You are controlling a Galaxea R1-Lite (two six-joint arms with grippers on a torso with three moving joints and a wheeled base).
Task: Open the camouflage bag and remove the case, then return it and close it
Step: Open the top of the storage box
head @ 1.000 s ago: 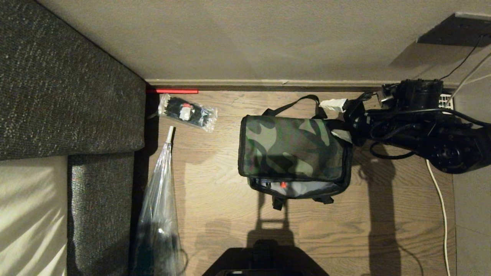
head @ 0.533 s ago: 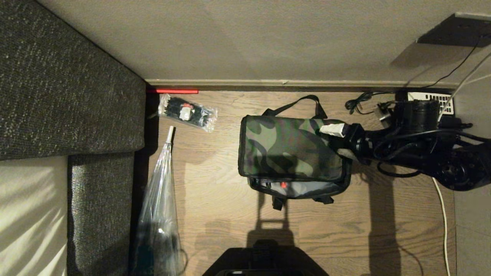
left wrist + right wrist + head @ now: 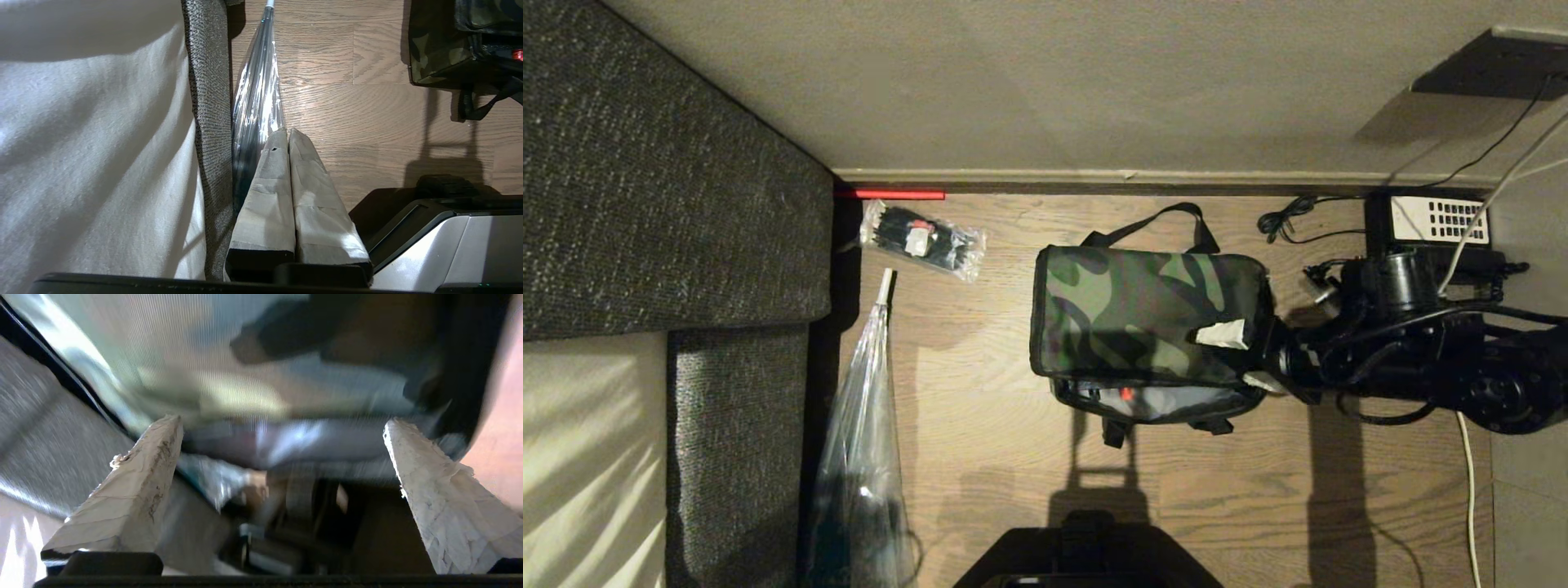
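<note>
The camouflage bag [image 3: 1127,314] lies on the wooden floor, its lid down and black straps at its far and near sides. Under the lid's near edge shows a glossy strip with a small red dot, the case [image 3: 1168,403]. My right gripper [image 3: 1241,358] is open at the bag's near right corner, one fingertip [image 3: 1221,333] over the lid, the other beside the corner. In the right wrist view the blurred bag [image 3: 245,355] fills the space ahead of the open right gripper [image 3: 282,420]. My left gripper [image 3: 286,132] is shut and parked by the sofa, the bag [image 3: 437,45] far off.
A dark sofa [image 3: 670,204] fills the left. A clear packet of black items [image 3: 923,239] and a plastic-sleeved umbrella [image 3: 866,425] lie beside it. A black telephone [image 3: 1429,220] with cables [image 3: 1466,457] sits by the wall on the right. My base [image 3: 1086,555] is near.
My right arm has swung from the bag's far right corner along its right side to the near right corner, fingers staying open. The bag and the left arm have not moved.
</note>
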